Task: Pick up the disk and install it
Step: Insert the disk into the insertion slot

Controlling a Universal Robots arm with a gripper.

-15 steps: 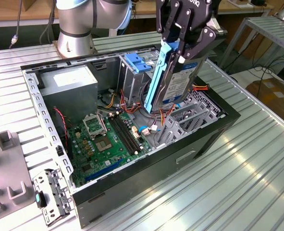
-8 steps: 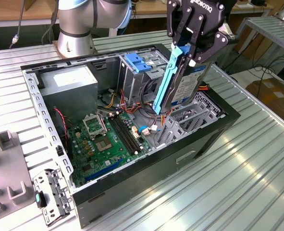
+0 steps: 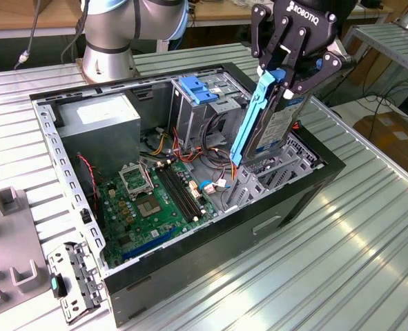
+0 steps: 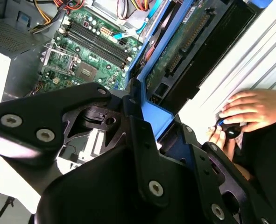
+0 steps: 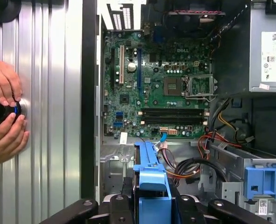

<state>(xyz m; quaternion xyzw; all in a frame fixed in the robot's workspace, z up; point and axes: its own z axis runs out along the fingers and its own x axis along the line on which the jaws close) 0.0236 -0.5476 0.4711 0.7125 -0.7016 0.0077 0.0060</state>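
My gripper (image 3: 291, 79) is shut on the disk (image 3: 276, 127), a flat drive with blue plastic side rails. It hangs steeply tilted over the open computer case (image 3: 190, 276). Its lower end is at the mouth of the grey metal drive bay (image 3: 273, 172) in the corner of the case at the exterior view's right. In the second wrist view the disk (image 4: 184, 51) shows its green circuit side, running away from the gripper (image 4: 147, 126). In the first wrist view a blue rail of the disk (image 5: 149, 172) rises between the black fingers (image 5: 194, 207).
Inside the case lie the green motherboard (image 3: 162, 200), loose cables, a big grey box with a white sticker (image 3: 100, 121) and a metal cage topped by a blue clip (image 3: 202, 89). A person's hands (image 5: 4, 112) hold a small black knob on the ribbed table beside the case. Grey fixtures (image 3: 10, 241) sit at the exterior view's left.
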